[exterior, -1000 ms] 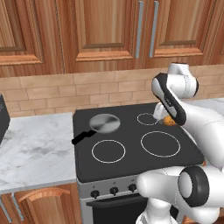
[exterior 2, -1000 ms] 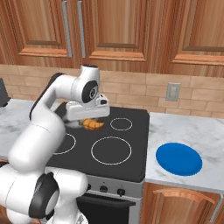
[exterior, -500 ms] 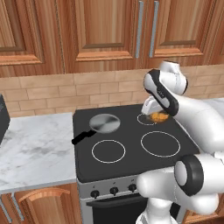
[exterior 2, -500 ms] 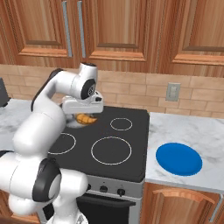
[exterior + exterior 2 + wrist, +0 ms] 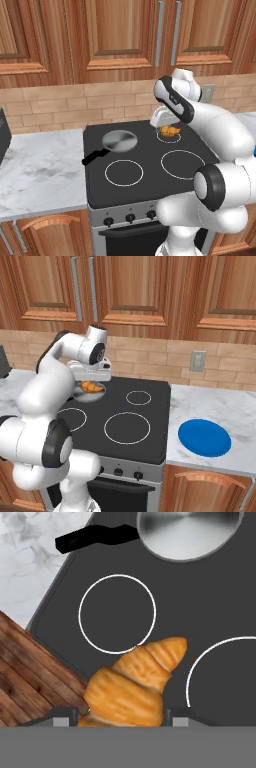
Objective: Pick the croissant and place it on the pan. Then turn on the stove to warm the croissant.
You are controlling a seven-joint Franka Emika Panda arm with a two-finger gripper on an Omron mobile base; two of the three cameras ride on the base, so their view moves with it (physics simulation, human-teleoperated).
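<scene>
Left base view: your gripper [image 5: 169,129] hangs high over the stove's [image 5: 145,162] front edge, between the two front rings, with the croissant [image 5: 169,131] clamped in it, clear of the glass. The pan [image 5: 119,141] sits well off to the gripper's left on the back left ring, handle toward the front left.

Right base view: gripper [image 5: 92,384] with croissant [image 5: 92,387] is above the stove [image 5: 131,421]; the pan shows just under and behind it. A blue plate [image 5: 204,437] lies far right on the counter.

Hand view: croissant [image 5: 131,685] sits between the fingers [image 5: 62,716], pan [image 5: 187,533] ahead at top.
</scene>
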